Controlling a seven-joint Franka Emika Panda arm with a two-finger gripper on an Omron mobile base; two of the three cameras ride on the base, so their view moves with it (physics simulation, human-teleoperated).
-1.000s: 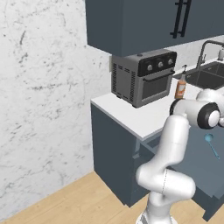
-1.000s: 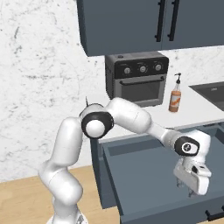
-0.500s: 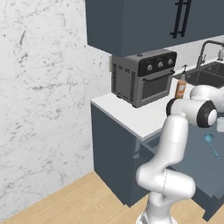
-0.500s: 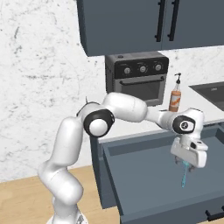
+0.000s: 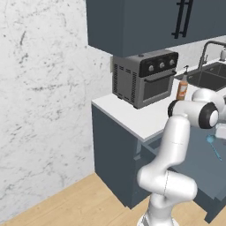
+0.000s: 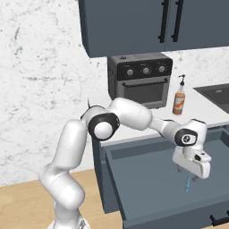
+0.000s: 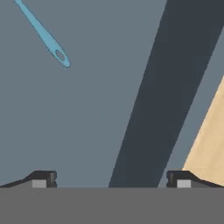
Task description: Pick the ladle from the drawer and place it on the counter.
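The ladle is light teal-blue and lies on the floor of the open dark slate-blue drawer, below the white counter. In the right base view my gripper hangs over the drawer's right part, just above the ladle's thin handle. The hand view has the handle's holed end at the upper left, well away from my gripper. The fingertips stand wide apart with nothing between them, so the gripper is open. The ladle's bowl lies outside the hand view.
A black toaster oven and an orange bottle stand on the counter behind the drawer. A sink lies further right. Upper cabinets hang overhead. Wood floor lies beyond the drawer's front panel.
In the right base view the hand has moved up and slightly left over the drawer, uncovering the ladle's handle. The jaws stay open and the ladle has not moved.
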